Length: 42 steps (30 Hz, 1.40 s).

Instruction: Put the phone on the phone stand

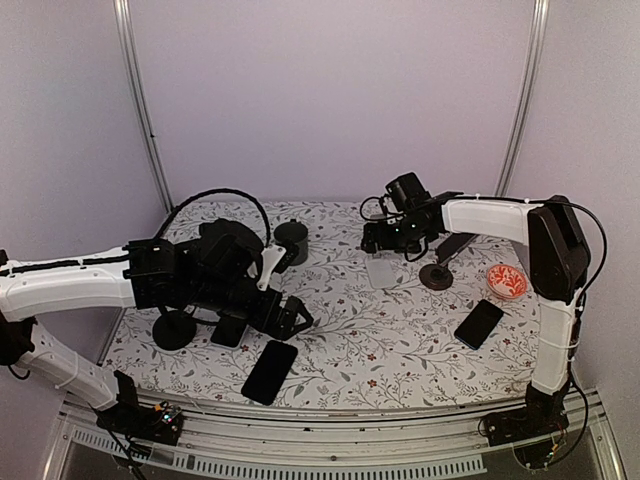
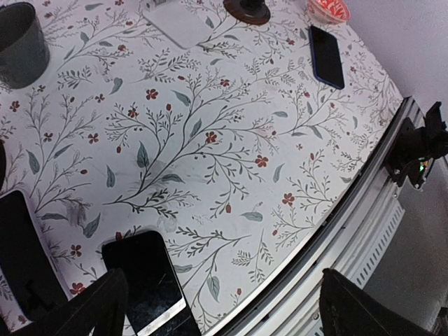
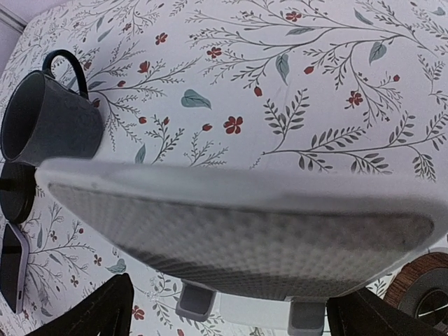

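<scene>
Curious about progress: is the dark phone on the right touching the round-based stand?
Apart. The top view shows bare flowered cloth between the dark phone and the round-based stand; the left wrist view agrees.

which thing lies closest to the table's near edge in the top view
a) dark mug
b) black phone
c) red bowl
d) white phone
b: the black phone lies flat nearest the front, while the dark mug, red bowl and white phone all sit further back.
</scene>
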Each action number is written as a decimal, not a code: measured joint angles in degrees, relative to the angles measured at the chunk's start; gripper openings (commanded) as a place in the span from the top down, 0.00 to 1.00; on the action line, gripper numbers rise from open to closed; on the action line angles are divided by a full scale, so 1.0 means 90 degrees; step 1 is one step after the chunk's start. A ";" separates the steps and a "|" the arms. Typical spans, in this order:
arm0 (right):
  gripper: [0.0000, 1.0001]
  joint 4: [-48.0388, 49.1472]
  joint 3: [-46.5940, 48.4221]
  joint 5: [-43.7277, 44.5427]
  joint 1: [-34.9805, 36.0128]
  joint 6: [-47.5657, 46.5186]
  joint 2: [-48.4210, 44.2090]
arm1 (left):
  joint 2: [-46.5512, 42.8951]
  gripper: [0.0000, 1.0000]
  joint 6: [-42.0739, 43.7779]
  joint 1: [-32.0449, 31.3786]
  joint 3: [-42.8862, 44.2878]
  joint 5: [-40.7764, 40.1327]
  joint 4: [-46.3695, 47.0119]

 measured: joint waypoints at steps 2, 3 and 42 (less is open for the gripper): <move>0.03 -0.0007 0.0002 -0.0053 0.0007 0.0010 0.0000 | 0.0000 0.04 0.0000 0.0000 0.0000 -0.0002 0.0002; 0.03 -0.0010 0.0002 -0.0063 0.0010 0.0019 0.0000 | 0.0000 0.04 0.0000 0.0000 0.0000 0.0000 0.0005; 0.04 -0.1940 -0.4826 0.1052 0.1248 0.3274 -0.4520 | 0.0085 0.03 0.0369 -0.0002 -0.0442 -0.0124 0.0663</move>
